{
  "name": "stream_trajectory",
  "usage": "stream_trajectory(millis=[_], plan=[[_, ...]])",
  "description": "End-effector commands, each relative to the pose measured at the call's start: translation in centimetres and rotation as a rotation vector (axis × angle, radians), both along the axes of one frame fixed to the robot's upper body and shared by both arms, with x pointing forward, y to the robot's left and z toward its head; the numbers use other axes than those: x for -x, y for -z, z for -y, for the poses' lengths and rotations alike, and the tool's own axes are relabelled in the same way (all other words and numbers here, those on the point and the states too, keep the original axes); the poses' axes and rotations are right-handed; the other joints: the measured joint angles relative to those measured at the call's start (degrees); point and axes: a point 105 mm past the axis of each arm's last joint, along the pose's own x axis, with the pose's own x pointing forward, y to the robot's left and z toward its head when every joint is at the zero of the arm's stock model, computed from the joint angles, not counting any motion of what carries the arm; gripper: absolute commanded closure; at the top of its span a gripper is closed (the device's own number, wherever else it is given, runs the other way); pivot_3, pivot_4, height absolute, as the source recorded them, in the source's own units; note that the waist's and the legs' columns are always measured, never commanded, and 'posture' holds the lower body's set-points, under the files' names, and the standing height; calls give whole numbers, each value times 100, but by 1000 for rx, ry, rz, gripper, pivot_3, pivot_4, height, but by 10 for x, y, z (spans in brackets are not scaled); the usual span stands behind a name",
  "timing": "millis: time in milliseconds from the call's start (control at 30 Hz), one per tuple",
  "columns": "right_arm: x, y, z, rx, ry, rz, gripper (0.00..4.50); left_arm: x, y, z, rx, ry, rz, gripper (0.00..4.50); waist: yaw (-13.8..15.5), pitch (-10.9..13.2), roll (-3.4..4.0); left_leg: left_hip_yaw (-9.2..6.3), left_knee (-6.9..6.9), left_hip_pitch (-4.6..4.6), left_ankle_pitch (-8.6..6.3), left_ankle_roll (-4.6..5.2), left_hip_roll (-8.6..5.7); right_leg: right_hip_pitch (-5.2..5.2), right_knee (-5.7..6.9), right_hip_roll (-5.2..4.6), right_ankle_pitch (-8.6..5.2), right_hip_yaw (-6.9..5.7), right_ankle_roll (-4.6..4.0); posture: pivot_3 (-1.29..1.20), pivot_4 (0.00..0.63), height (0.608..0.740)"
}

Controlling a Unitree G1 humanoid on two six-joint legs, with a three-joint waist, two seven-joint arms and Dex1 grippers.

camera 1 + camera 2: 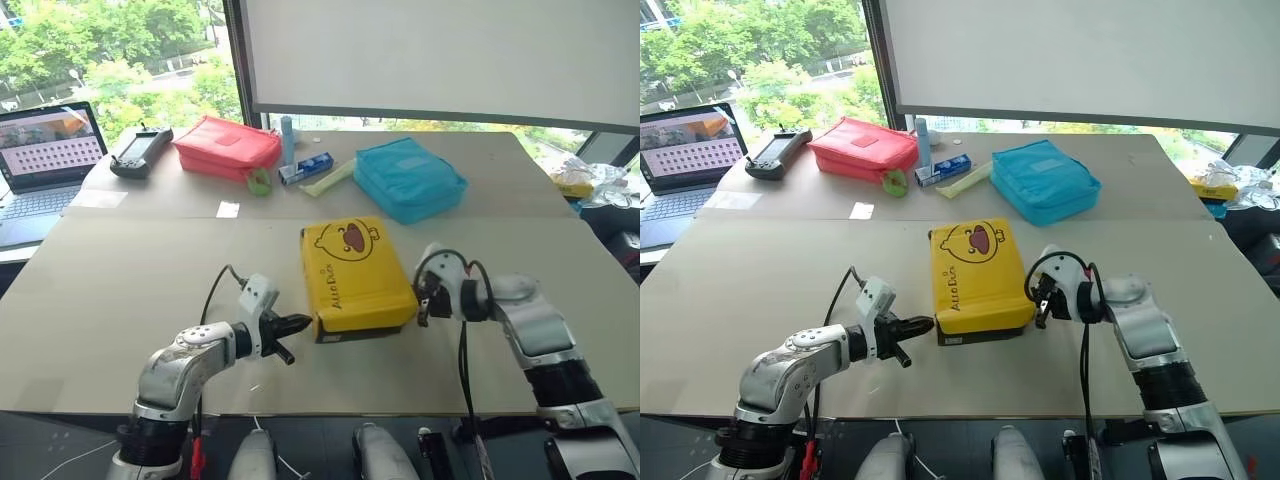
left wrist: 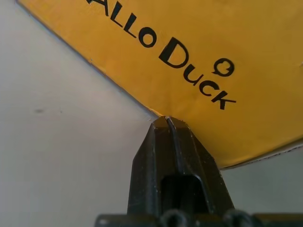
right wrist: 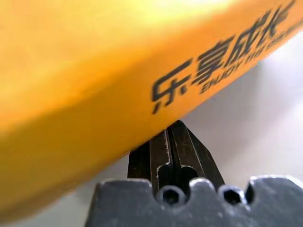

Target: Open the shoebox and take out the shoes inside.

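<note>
The shoebox (image 1: 355,275) lies closed on the table's middle, its yellow lid with a duck face and black lettering facing up, over a black base. My left gripper (image 1: 300,325) is shut with nothing in it, its tips at the box's near left corner (image 2: 163,116). My right gripper (image 1: 424,305) is shut too, empty, pressed close against the box's right side near the lid's lower edge (image 3: 156,123). The shoes are hidden inside the box.
Behind the box lie a turquoise pouch (image 1: 408,178), a red pouch (image 1: 226,146), a small blue-and-white carton (image 1: 305,168), a green item (image 1: 259,182) and a black controller (image 1: 140,150). A laptop (image 1: 45,165) sits at far left; bagged items (image 1: 585,180) at far right.
</note>
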Motion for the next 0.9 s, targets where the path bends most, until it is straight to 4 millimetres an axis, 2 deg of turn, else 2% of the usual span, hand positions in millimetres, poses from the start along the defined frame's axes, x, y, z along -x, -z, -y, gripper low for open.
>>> stream_trajectory(millis=[33, 133, 233, 300, 367, 433, 467, 567, 633, 700, 733, 800, 833, 900], plan=[[19, 5, -4, 1, -91, -62, 4449, 3, -21, 10, 16, 106, 88, 4500, 9, 1, -2, 0, 0, 0, 0, 0, 0, 0, -1, 0, 0, 0, 0, 0, 150, 726], [19, 14, 20, 84, -52, -65, 4449, -12, -26, -13, -34, 37, 121, 4500, 2, 2, -4, -1, -1, 1, 1, 3, 0, -2, 0, 1, 0, 2, 0, 0, 150, 726], [5, 16, 51, 187, 24, -22, 4449, -27, -38, -43, -115, -18, 215, 4500, 13, 4, -8, -2, -3, 0, 17, 27, 0, 0, -4, 1, 0, 1, 0, 0, 150, 726], [-15, 6, 68, 177, 128, 21, 4449, -56, -63, -82, -145, -171, 293, 4500, 17, 8, -16, -1, -3, 0, 22, 35, 0, 0, -11, 0, 0, 1, 0, 0, 150, 726], [-31, -4, 77, 131, 203, 49, 4449, -71, -89, -110, -170, -245, 371, 4500, 19, 35, -58, -2, 3, -2, 21, 33, -1, -2, -11, 0, 0, 0, 0, 0, 150, 726], [-41, -11, 76, 83, 207, 58, 4449, -71, -116, -116, -164, -202, 437, 4500, 17, 49, -77, -3, 1, -15, 11, 17, -1, -13, -16, 1, 1, -1, -2, 0, 150, 726], [-43, -13, 69, 58, 175, 59, 4449, -64, -129, -112, -161, -135, 458, 4500, 9, 50, -76, -3, -3, -17, 11, 17, -1, -8, -37, 1, 2, -1, -3, 0, 150, 726], [-46, -15, 49, -25, 97, 19, 4449, -41, -146, -101, -187, 42, 474, 4500, -37, 51, -75, 0, -7, -26, 13, 17, -2, 5, -74, -1, 10, 1, 6, 0, 150, 726], [-42, -13, 38, -56, 34, -21, 4500, -29, -151, -98, -215, 115, 473, 3976, -55, 51, -74, 2, -21, -33, 34, 51, -5, 5, -73, -1, 21, 6, 18, 0, 150, 726], [-37, -11, 28, -71, -26, -47, 4500, -17, -157, -99, -243, 169, 465, 3642, -53, 53, -71, -4, -55, -37, 34, 55, -3, -11, -67, 6, 25, 5, 49, 0, 150, 726], [-37, -15, 22, -91, -48, -49, 4500, -14, -161, -101, -254, 178, 465, 3262, -49, 53, -71, -12, -65, -42, 31, 55, -2, -19, -60, 11, 14, 1, 50, 0, 150, 726], [-37, -24, 13, -137, -80, -45, 4500, -8, -168, -104, -271, 180, 460, 2521, -46, 53, -70, -16, -97, -42, 29, 57, -1, -33, -58, 14, -2, -1, 45, 0, 150, 726], [-36, -31, 9, -168, -97, -45, 4500, -5, -170, -105, -278, 183, 455, 2397, -46, 55, -68, -16, -110, -44, 28, 58, -1, -39, -59, 15, -6, -1, 43, 0, 150, 726], [-33, -47, 2, -224, -125, -41, 4500, 3, -172, -107, -284, 189, 430, 1662, -61, 59, -62, -16, -115, -52, 26, 57, -1, -49, -60, 14, -7, -1, 44, 0, 150, 726]])
